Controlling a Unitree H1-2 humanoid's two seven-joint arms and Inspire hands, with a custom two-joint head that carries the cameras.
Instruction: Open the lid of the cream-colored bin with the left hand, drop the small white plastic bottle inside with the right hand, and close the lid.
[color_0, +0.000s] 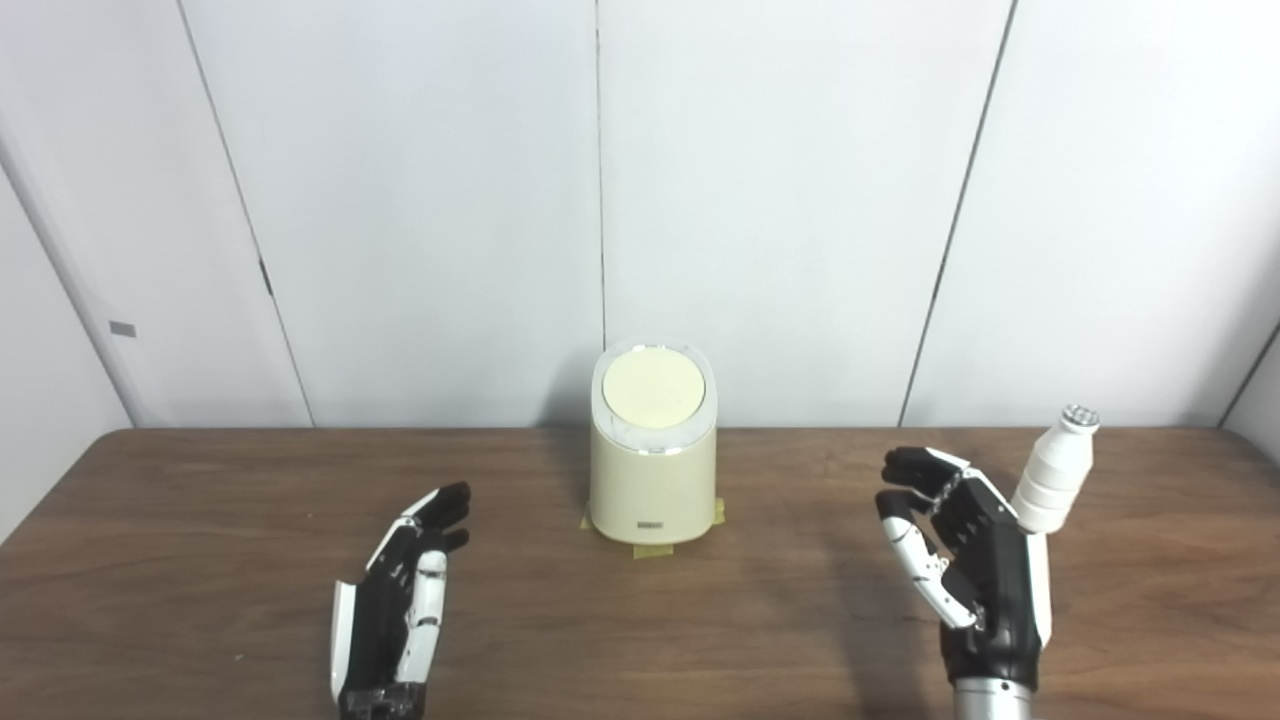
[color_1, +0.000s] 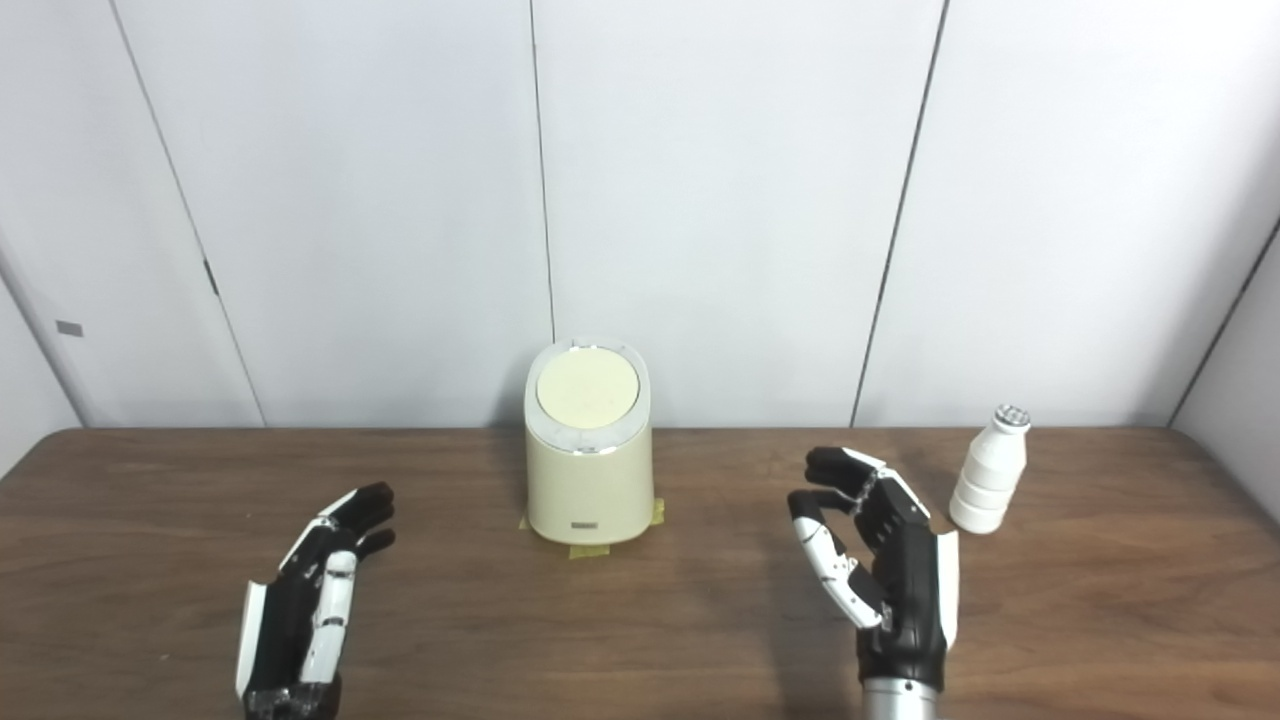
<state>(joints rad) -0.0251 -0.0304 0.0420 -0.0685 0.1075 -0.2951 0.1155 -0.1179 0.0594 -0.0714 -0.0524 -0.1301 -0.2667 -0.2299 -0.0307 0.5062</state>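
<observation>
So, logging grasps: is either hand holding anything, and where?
Nothing held. Left hand and right hand are open; the bottle stands alone.

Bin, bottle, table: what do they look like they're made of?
Bin: likely smooth cream plastic with a soft sheen; lid matte, inside a glossy pale rim.
Bottle: opaque white plastic by its look, ribbed lower body; cap shiny and silvery, maybe foil.
Table: dark wood grain, satin; solid wood or laminate can't be told.
</observation>
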